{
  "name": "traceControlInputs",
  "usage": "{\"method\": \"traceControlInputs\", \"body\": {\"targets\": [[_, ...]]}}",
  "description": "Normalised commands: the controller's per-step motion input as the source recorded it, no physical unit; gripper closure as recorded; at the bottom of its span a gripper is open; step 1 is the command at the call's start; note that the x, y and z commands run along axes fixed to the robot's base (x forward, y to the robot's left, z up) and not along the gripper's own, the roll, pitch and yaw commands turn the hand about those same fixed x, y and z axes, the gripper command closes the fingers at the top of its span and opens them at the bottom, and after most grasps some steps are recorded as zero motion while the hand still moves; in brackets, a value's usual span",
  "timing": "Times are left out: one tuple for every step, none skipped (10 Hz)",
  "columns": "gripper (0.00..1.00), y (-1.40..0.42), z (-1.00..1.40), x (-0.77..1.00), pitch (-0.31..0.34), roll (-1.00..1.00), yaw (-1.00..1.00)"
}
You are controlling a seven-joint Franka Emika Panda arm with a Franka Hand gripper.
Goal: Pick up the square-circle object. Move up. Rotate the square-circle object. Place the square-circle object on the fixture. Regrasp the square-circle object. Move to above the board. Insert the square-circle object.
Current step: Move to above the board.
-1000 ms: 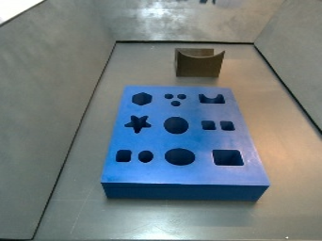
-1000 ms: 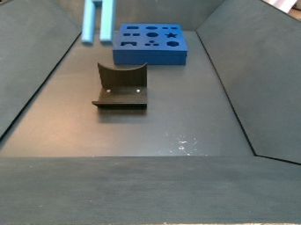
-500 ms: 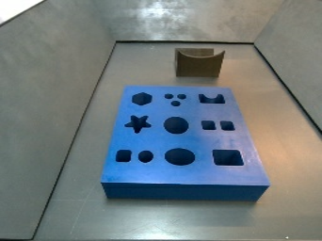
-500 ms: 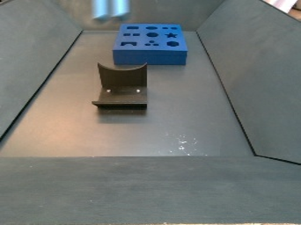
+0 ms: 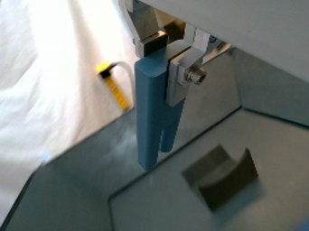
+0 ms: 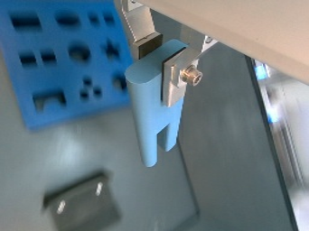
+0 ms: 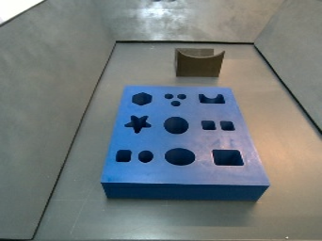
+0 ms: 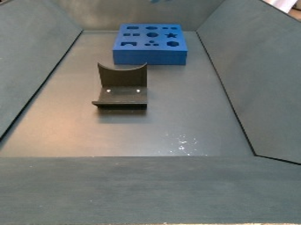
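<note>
In both wrist views my gripper (image 5: 161, 65) (image 6: 154, 63) is shut on the top end of the square-circle object (image 5: 154, 113) (image 6: 154, 117), a long light blue peg that hangs straight down from the fingers. A silver finger plate (image 5: 182, 78) with a screw presses on one side of it. Well below the peg lie the dark fixture (image 5: 222, 177) (image 6: 79, 200) and the blue board (image 6: 58, 52). Both side views show the board (image 7: 185, 141) (image 8: 150, 43) and the fixture (image 7: 198, 62) (image 8: 120, 86) on the floor. The gripper does not appear in them, and the peg only as a sliver at the top edge of one.
Grey sloping walls (image 8: 41, 79) enclose the dark floor (image 8: 165, 123) on all sides. A yellow item (image 5: 114, 83) and a white sheet (image 5: 49, 90) lie outside the enclosure in a wrist view.
In a side view the peg in the gripper rose at the upper left, showed only its tip half a second ago, and is now almost out of frame. Board and fixture have not moved.
</note>
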Motion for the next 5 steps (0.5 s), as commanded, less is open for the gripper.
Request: {"method": "traceControlInputs", "body": {"targets": [[1.00,-1.00,0.32,-0.61,-0.135,-0.47,1.00],[1.00,-0.84,0.26,-0.50,-0.153,-0.46,1.00],[1.00,-0.44,0.15,-0.26,-0.188,-0.44,1.00],[1.00,-0.30,0.10,-0.17,-0.203,-0.43,1.00],[1.00,-0.10,0.04,-0.07,-0.253,-0.41,1.00]]}}
